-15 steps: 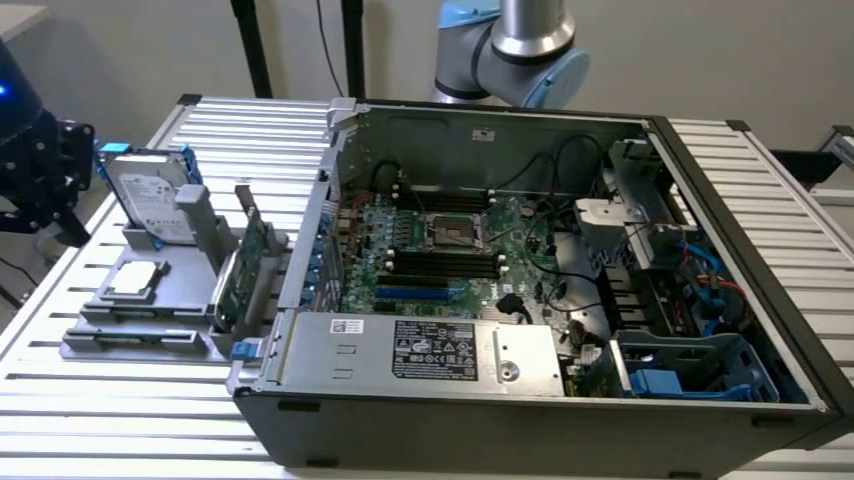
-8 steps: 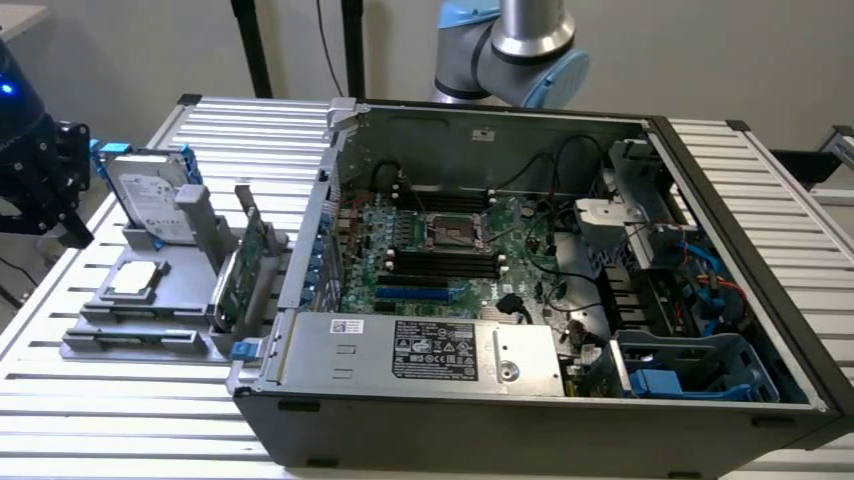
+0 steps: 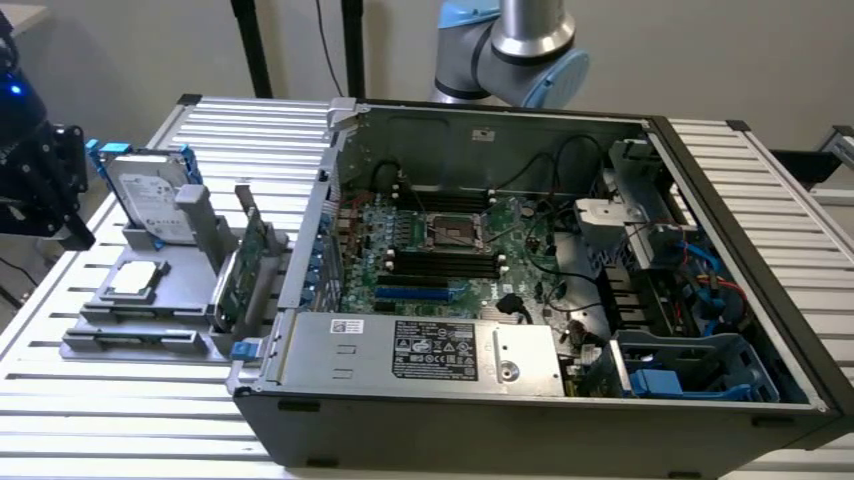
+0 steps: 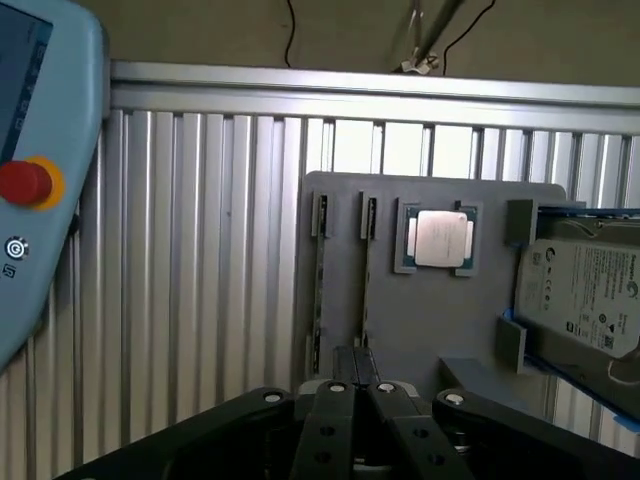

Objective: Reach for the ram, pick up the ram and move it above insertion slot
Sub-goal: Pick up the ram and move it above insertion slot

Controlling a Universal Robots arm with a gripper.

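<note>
Black gripper (image 4: pixel 355 375) of mine hangs high over the grey slotted holder plate (image 4: pixel 440 330), its jaws drawn narrow with nothing between them. As best I judge, the long thin ram stick (image 4: pixel 366 285) stands on edge in the slot just beside the square silver processor chip (image 4: pixel 440 240), so its flat sides face outward for pinching.

My pincer (image 4: pixel 357 378) is black; the counter (image 4: pixel 200 250) ribbed silver; the tray (image 4: pixel 440 330) grey; the button (image 4: pixel 24 183) red, ringed yellow.

Closed gripper (image 4: pixel 354 362) above gray holder (image 4: pixel 430 320)
</note>
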